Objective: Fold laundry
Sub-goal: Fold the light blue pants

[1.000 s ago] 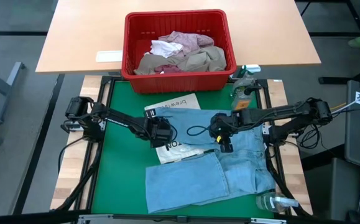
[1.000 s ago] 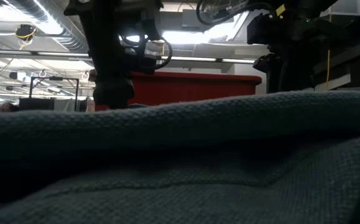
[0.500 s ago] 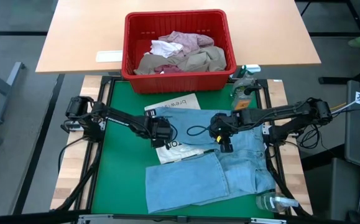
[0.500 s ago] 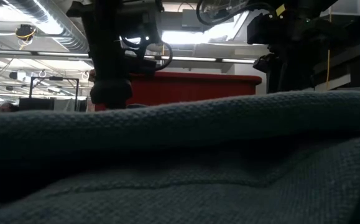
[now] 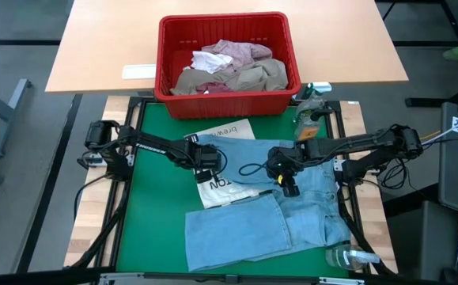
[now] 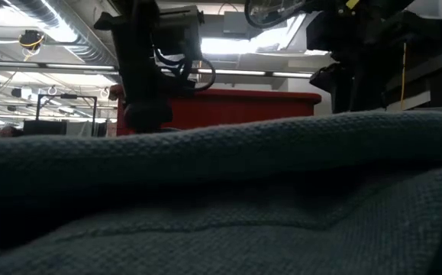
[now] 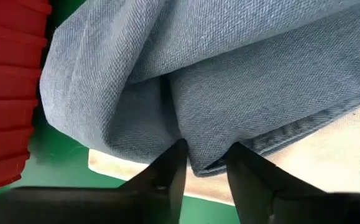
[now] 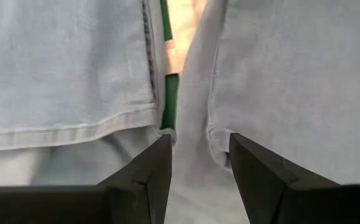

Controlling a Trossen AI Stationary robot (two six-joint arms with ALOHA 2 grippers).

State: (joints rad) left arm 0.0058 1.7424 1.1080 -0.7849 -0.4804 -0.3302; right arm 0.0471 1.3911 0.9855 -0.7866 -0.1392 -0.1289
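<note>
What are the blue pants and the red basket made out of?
The blue pants look like denim: soft woven cloth with a diagonal weave and stitched hems, seen close in the left wrist view. The red basket looks like hard, smooth plastic, going by its rigid ribbed walls.

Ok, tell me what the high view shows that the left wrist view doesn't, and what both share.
Only the high view shows the clothes heaped inside the red plastic basket, the right gripper over the jeans, and a clear spray bottle at the mat's corner. Only the left wrist view shows the left gripper closing on a folded denim edge. Both show the light blue denim jeans, the green mat and the printed cream sheet.
</note>
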